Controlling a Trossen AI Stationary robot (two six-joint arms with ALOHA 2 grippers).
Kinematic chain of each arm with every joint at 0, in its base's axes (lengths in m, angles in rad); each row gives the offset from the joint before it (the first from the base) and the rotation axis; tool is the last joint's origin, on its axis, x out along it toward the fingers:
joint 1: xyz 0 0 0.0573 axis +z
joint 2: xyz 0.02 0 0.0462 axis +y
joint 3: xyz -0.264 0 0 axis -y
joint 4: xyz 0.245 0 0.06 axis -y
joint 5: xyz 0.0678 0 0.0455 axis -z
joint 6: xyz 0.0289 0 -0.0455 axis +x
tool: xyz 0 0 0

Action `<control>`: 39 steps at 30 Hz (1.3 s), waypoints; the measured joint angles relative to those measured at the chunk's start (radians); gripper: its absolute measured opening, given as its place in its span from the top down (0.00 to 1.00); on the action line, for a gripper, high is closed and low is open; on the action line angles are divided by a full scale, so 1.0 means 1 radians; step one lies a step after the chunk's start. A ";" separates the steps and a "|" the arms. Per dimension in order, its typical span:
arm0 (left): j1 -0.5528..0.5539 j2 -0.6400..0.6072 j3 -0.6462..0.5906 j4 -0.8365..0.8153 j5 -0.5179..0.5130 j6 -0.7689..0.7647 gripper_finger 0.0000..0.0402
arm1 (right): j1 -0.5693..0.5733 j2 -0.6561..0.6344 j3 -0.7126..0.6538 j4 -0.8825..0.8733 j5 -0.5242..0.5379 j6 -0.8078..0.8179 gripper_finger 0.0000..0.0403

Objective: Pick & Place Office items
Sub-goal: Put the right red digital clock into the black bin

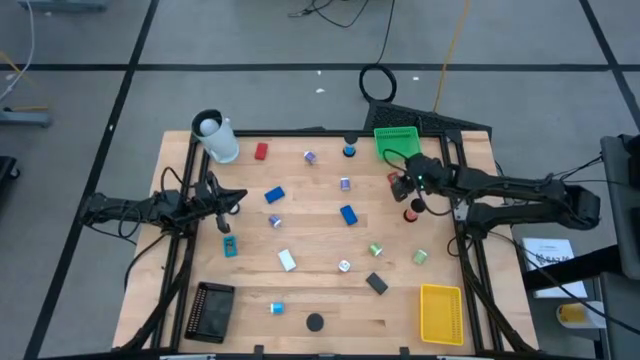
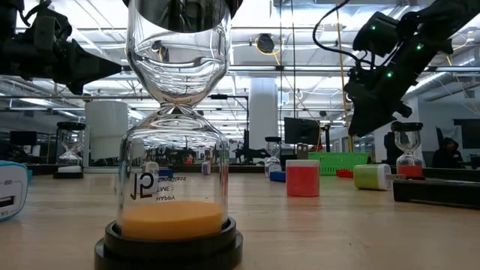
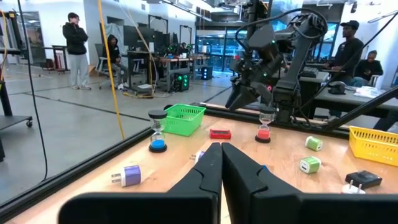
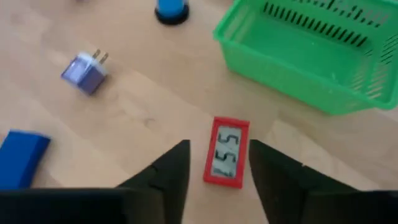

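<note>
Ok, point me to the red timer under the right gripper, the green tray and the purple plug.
red timer [image 4: 227, 152], right wrist view, on its grey display.
green tray [image 4: 292, 78], right wrist view, on its near wall.
purple plug [image 4: 84, 73], right wrist view, on its body.

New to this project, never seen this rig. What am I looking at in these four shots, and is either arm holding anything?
Two dark robot arms work at a wooden table. One shot looks straight down, one sits at table height behind an hourglass, and one rides on each wrist.

Scattered on the wood are small office items: blue blocks, plug adapters, small hourglass timers, and a red digital timer. A green tray, a yellow tray, a black tray and a white cup sit near the edges.

The left gripper is shut and empty at the table's left edge. The right gripper is open above the red timer, beside the green tray, its fingers on either side of it, not gripping.
</note>
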 joint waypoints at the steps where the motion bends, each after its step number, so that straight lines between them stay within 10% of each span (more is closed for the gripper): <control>1: 0.000 0.000 0.000 0.000 0.000 0.000 0.96 | -0.013 0.002 0.000 0.005 0.000 0.000 0.56; 39: 0.000 0.000 0.000 0.002 0.000 -0.001 0.91 | -0.137 0.426 0.254 -0.206 -0.179 -0.096 0.21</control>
